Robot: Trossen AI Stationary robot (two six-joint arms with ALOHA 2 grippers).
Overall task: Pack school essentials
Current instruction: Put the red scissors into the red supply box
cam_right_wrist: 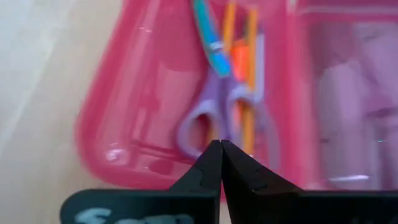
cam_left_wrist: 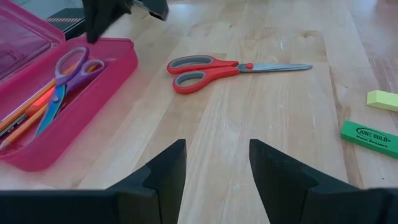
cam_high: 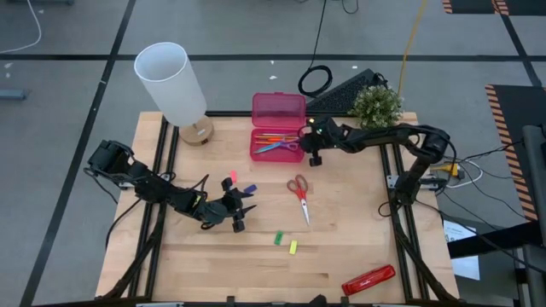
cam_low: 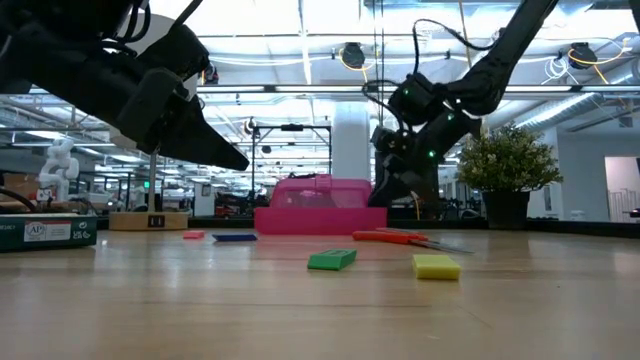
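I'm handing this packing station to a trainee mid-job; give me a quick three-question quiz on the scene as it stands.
1. True or false: the red-handled scissors lie inside the pink case.
2. Which gripper is shut? A) left gripper B) right gripper
3. Name the two small blocks lying nearest the table's front edge.

Key: 1. False; they lie on the table, and the purple-handled scissors are in the case. 2. B. 3. The green eraser and the yellow eraser.
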